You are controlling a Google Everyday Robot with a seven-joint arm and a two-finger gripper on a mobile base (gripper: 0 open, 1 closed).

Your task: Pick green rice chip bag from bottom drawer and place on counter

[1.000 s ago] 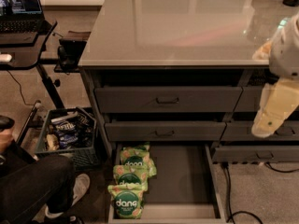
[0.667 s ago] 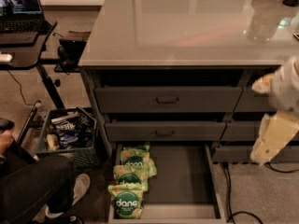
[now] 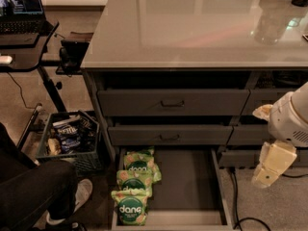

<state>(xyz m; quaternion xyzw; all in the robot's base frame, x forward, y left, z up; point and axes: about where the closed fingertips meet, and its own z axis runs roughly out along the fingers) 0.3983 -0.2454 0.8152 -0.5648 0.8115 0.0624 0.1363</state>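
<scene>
Three green rice chip bags point(image 3: 135, 184) lie in a row along the left side of the open bottom drawer point(image 3: 187, 186), the front one point(image 3: 130, 207) near the drawer's front rim. The glossy grey-beige counter point(image 3: 192, 28) tops the dark cabinet above. My gripper point(image 3: 272, 165), pale cream, hangs at the right edge of the view, right of the drawer and level with it, well apart from the bags. It holds nothing that I can see.
Two closed handled drawer fronts point(image 3: 172, 102) sit above the open drawer. A dark crate of snacks point(image 3: 70, 138) stands on the floor at left, beside a black desk with a laptop point(image 3: 21, 13). A person's leg and shoe point(image 3: 43, 191) are at bottom left. A cable point(image 3: 236, 196) lies right of the drawer.
My arm and gripper have moved downward along the right side, from counter-edge height to beside the bottom drawer. The bags and drawers have not moved.
</scene>
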